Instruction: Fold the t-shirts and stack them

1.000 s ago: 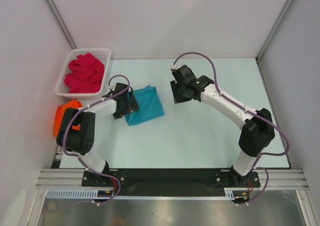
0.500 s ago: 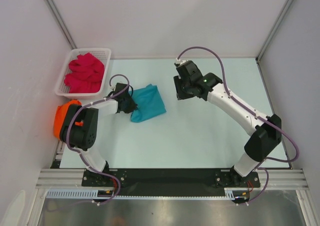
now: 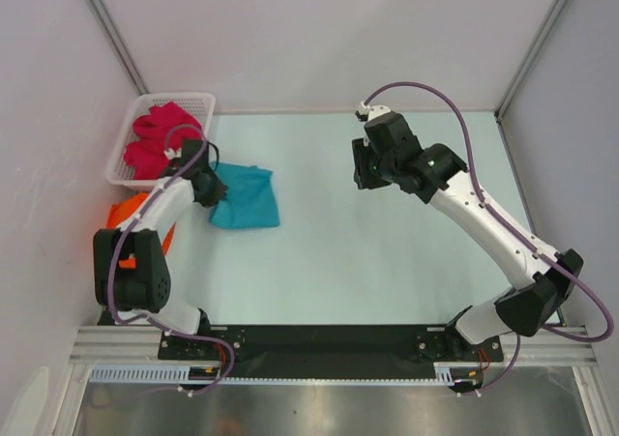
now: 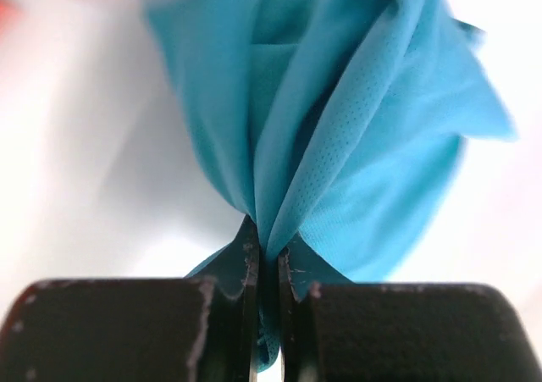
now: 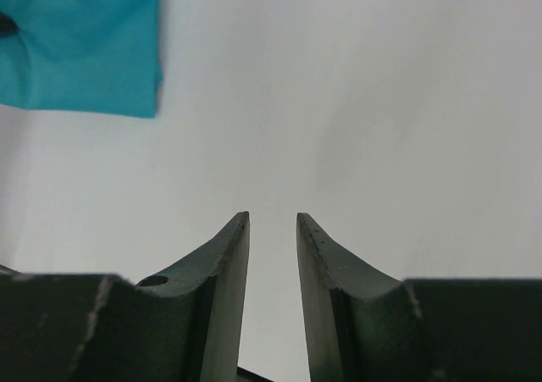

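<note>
Left gripper (image 4: 269,268): clamped tight on a bunched edge of the teal-blue t-shirt (image 4: 339,136). The cloth is pinched between both pads and the folds fan away from the jaws. The grip sits on the shirt's left edge in the overhead view, so my read is it's set up to drag or lift, not to crease. The shirt appears to lie as a rough folded rectangle on the left of the table (image 3: 387,262), near the basket's corner. Only the pinched end is gathered up.

Right gripper (image 5: 273,229): jaws part-way apart with a narrow gap and nothing between them. It hangs over bare table toward the far middle, well apart from the teal shirt. Its wrist view catches only a corner of the shirt at top left. Looks parked out of the way, so this is a one-arm job right now.

Further out:
- **Crimson-pink t-shirt** (image 3: 160,136): crumpled in the white lattice basket (image 3: 184,97) at the far left corner, unfolded.
- **Orange t-shirt** (image 3: 121,218): sits at the table's left edge, partly hidden behind the left arm. Can't tell if it's folded.

Judgement: the teal shirt is folded or close to it and is probably meant to stack with the orange one on the left. Pink is not yet done.

Risk: a single pinch on one edge could pull the fold open if it's dragged. The cloth is soft, so the bundle will slump.
</note>
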### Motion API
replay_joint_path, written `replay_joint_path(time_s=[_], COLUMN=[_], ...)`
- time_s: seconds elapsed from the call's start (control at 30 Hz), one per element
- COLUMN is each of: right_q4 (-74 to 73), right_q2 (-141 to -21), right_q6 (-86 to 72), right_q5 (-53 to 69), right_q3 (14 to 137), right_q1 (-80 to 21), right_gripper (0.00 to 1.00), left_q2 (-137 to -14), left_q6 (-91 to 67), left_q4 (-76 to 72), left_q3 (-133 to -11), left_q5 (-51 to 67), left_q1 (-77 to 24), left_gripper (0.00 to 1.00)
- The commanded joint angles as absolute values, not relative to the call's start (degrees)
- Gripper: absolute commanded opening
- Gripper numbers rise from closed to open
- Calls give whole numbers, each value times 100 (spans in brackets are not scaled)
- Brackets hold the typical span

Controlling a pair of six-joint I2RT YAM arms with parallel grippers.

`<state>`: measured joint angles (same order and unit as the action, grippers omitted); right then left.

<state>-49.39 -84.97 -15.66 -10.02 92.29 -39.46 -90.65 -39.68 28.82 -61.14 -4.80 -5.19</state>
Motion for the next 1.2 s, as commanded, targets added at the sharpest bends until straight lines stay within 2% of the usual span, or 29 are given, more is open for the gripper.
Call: replay_joint_path(time_s=[0.0, 0.13, 0.7, 0.87, 1.17], right_q4=[-5062, -5141, -5194, -5256, -5221], right_q2=[-8139, -8086, -8279, -8420, -8578], right_q6=[-1424, -1371, -1415, -1415, -1450], right_q5=[-985, -897, -686, -712, -773], right_q3=[9448, 9483, 9729, 9905, 10063], right_q1=[-3938, -3929, -3964, -4034, -4157], right_gripper=[34, 33, 32, 31, 31], left_q2=[-8350, -8280, -7665, -7699, -7585], left_q6=[-3332, -3015, -2365, -2206, -2136], left_q4=[3919, 4525, 5027, 5054, 5019], left_q3=[-6723, -7180, -7303, -7374, -7620], left_q5=[-1291, -1582, -1846, -1688, -994], left_q1=[313, 694, 2091, 2575, 2602], left_gripper=[0, 0, 0, 0, 0])
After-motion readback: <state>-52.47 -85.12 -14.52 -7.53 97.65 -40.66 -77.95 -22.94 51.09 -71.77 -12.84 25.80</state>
